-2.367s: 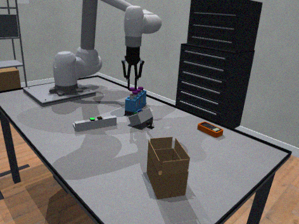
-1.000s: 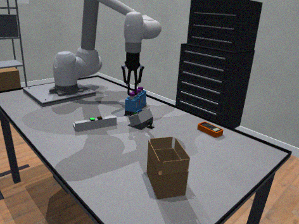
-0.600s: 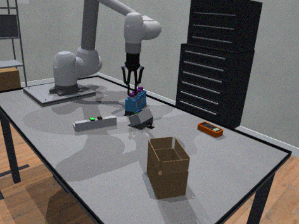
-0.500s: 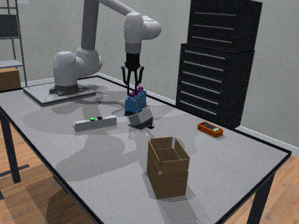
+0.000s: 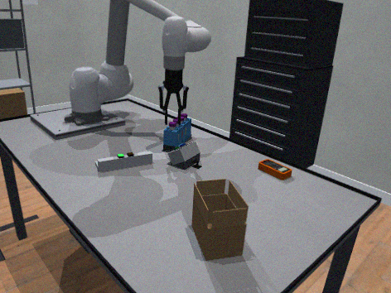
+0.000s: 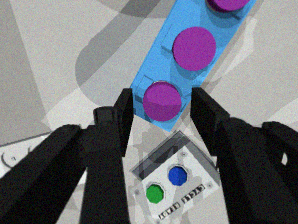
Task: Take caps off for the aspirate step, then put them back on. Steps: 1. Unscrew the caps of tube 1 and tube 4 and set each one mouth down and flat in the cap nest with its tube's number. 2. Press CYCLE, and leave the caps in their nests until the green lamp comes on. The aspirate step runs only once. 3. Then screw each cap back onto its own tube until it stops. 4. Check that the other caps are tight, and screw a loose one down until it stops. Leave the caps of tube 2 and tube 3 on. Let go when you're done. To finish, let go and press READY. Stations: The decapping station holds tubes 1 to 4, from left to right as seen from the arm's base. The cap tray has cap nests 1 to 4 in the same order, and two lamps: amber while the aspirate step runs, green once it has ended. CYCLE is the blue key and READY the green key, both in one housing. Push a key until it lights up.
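Note:
The blue decapping station [image 5: 177, 132] holds tubes with purple caps. In the wrist view three caps show on the station [image 6: 192, 55]. My gripper [image 5: 174, 108] hangs straight down over the end of the row nearest the key housing [image 5: 184, 155]. In the wrist view my gripper [image 6: 161, 102] is open, with its fingers on either side of the end cap [image 6: 161, 101] and a small gap on each side. The cap sits on its tube. The blue CYCLE key [image 6: 177, 175] and green READY key [image 6: 154, 193] lie just below. The grey cap tray [image 5: 124, 160] shows a lit green lamp [image 5: 120, 156].
An open cardboard box [image 5: 219, 215] stands nearer the table's front. An orange device [image 5: 274, 169] lies at the right. A black drawer cabinet [image 5: 286, 83] stands behind the table. The arm's base [image 5: 84, 93] is at the back left.

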You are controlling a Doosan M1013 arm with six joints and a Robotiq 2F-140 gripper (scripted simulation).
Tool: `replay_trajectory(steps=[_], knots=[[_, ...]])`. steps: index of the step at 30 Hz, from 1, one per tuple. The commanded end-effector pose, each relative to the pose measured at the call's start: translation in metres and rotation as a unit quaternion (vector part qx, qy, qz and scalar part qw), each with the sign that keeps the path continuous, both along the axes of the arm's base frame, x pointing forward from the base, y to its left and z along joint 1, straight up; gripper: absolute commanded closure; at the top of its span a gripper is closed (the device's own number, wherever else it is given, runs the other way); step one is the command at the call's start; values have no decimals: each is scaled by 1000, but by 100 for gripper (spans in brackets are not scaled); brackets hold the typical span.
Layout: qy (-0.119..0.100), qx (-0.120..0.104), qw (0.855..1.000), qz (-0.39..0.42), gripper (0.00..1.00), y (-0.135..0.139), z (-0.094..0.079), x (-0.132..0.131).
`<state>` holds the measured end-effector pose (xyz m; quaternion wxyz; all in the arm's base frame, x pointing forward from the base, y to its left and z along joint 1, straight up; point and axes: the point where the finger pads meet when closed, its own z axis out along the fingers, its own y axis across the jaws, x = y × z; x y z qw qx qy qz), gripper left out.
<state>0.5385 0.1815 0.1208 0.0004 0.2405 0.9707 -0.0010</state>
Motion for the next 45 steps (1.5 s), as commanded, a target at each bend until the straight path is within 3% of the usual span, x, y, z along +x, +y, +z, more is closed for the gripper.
replay_trajectory(steps=[1, 5, 9, 25, 26, 40, 45], knots=[[0, 0, 1000, 0, 59, 0, 1, 0], [0, 0, 1000, 0, 59, 0, 1, 0], [-1, 0, 998, -65, 59, 0, -1, 0], [-1, 0, 998, -65, 59, 0, -7, 0], [-1, 0, 998, -65, 70, 0, -7, 0], [-1, 0, 998, -65, 70, 0, -7, 0], [-1, 0, 991, -132, 70, 0, -7, 0]])
